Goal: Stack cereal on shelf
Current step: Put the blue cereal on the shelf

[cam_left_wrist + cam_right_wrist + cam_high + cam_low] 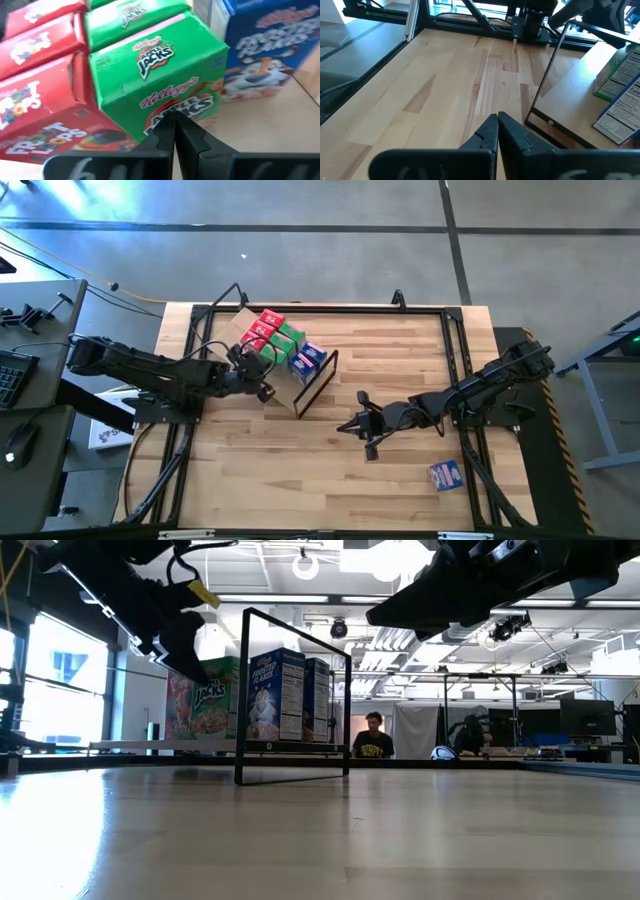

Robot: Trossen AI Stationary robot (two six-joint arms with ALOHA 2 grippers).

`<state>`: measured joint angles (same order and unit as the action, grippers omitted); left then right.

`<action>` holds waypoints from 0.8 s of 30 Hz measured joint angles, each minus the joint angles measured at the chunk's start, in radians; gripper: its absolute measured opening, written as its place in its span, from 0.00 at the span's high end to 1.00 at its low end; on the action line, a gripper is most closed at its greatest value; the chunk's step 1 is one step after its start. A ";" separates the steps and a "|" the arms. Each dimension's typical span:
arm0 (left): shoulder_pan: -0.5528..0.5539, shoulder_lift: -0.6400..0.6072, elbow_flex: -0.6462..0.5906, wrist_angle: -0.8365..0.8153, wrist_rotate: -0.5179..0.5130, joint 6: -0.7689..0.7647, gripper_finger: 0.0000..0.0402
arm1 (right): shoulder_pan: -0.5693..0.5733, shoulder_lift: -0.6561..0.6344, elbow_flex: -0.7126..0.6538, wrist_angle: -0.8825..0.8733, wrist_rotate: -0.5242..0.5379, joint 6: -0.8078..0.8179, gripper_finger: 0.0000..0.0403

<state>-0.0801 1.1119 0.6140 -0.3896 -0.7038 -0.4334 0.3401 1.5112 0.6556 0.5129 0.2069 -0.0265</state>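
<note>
The shelf, a light-tan panel (232, 330) with a dark metal frame (318, 383), lies at the table's far left. Red (268, 322), green (290, 335) and blue (308, 358) cereal boxes stand on it in rows. My left gripper (266, 383) is shut at the near side of the rows, its tips at a green Apple Jacks box (160, 70). My right gripper (352, 425) is shut and empty over the table's middle, right of the frame (547, 75). One blue cereal box (446, 475) lies flat on the table near the right front. My left gripper has its shut fingertips (167, 125) at the lower part of the green box's front face (175, 102), coming slanted down from the side away from the rows. The fingers hide the place of contact, so I cannot tell whether they touch the box. The box stands slightly askew between a red box (45, 115) and a blue box (260, 50).
Dark rails (455, 360) run along the table's left, far and right sides. The upright frame (295, 690) stands between the two grippers. Bare striped tabletop (300, 480) lies toward the near edge. A person (372, 737) sits in the room behind.
</note>
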 joint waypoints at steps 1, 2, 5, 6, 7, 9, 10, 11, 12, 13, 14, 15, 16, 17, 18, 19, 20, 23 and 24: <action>-0.008 -0.008 0.000 -0.007 0.012 -0.001 1.00 | 0.000 0.000 0.000 0.000 0.000 0.000 1.00; -0.021 -0.019 0.000 -0.013 0.016 -0.004 1.00 | 0.000 0.000 0.000 0.000 0.000 0.000 1.00; -0.081 -0.047 0.000 -0.017 0.012 -0.025 1.00 | 0.000 0.000 0.000 0.000 0.000 0.002 1.00; -0.107 -0.053 0.000 -0.004 -0.002 -0.026 1.00 | 0.000 0.000 0.000 0.000 0.000 0.009 1.00; -0.135 -0.058 0.000 0.013 -0.016 -0.022 1.00 | 0.003 0.000 0.000 0.000 0.000 0.025 1.00; -0.182 -0.064 0.000 0.043 -0.041 0.010 1.00 | 0.014 0.000 0.016 -0.030 0.005 0.051 1.00; -0.202 -0.064 0.000 0.065 -0.047 0.025 1.00 | 0.023 -0.003 0.035 -0.068 0.015 0.066 1.00; -0.216 -0.064 0.000 0.090 -0.047 0.041 1.00 | 0.035 -0.009 0.060 -0.129 0.030 0.086 1.00; -0.228 -0.064 0.000 0.113 -0.047 0.054 1.00 | 0.048 -0.012 0.094 -0.207 0.050 0.115 1.00; -0.240 -0.063 0.000 0.135 -0.046 0.069 1.00 | 0.064 -0.014 0.131 -0.303 0.078 0.153 1.00; -0.252 -0.062 -0.002 0.165 -0.046 0.083 1.00 | 0.082 -0.015 0.173 -0.408 0.112 0.198 1.00; -0.263 -0.058 -0.014 0.220 -0.047 0.102 1.00 | 0.103 -0.015 0.219 -0.519 0.149 0.254 1.00; -0.272 -0.056 -0.041 0.286 -0.045 0.122 1.00 | 0.125 -0.015 0.264 -0.632 0.180 0.322 1.00; -0.277 -0.056 -0.073 0.358 -0.034 0.146 1.00 | 0.149 -0.014 0.306 -0.737 0.203 0.401 1.00; -0.279 -0.055 -0.108 0.442 -0.011 0.171 1.00 | 0.174 -0.013 0.344 -0.836 0.219 0.481 1.00; -0.281 -0.054 -0.144 0.531 0.019 0.196 1.00 | 0.200 -0.013 0.380 -0.928 0.234 0.558 1.00; -0.280 -0.055 -0.180 0.626 0.052 0.225 1.00 | 0.226 -0.012 0.413 -1.014 0.248 0.635 0.99; -0.271 -0.055 -0.269 0.850 0.158 0.313 1.00 | 0.310 -0.012 0.516 -1.238 0.267 0.874 0.95; -0.265 -0.055 -0.288 0.903 0.189 0.329 1.00 | 0.339 -0.012 0.544 -1.313 0.267 0.972 0.92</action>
<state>-0.3449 1.0569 0.3260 0.5135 -0.5153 -0.1040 0.6789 1.4990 1.1991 -0.8002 0.4735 0.9453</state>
